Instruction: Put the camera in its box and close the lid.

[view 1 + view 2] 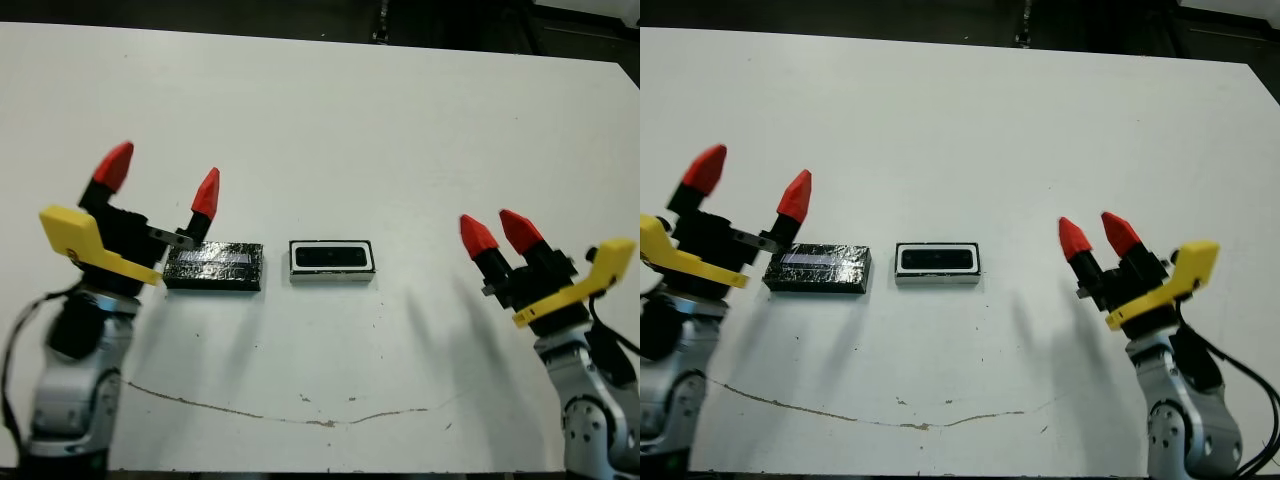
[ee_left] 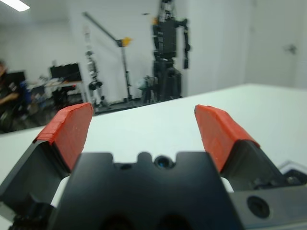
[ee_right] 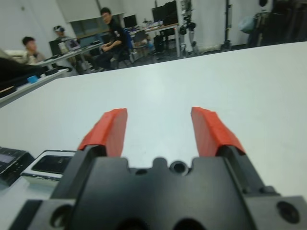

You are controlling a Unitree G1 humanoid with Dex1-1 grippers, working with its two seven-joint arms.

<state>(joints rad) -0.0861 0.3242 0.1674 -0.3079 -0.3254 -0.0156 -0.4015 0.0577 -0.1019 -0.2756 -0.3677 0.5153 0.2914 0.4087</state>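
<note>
camera (image 1: pixel 331 257): already lying inside the box (image 1: pixel 331 277), mid-worktop
lid (image 1: pixel 213 266): flat on the worktop (image 1: pixel 330 130), just left of the box, apart from it
left gripper (image 1: pixel 160 180): jaws wide, empty, raised by the lid's left end
right gripper (image 1: pixel 498 232): jaws narrower but parted, empty, well right of the box

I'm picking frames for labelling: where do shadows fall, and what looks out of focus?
Left eye view: soft grey shadows trail toward the table's near edge from both arms; box and lid sharp. Left wrist view: fingers and room blurred. Right wrist view: fingers soft, people beyond hazy.
</note>
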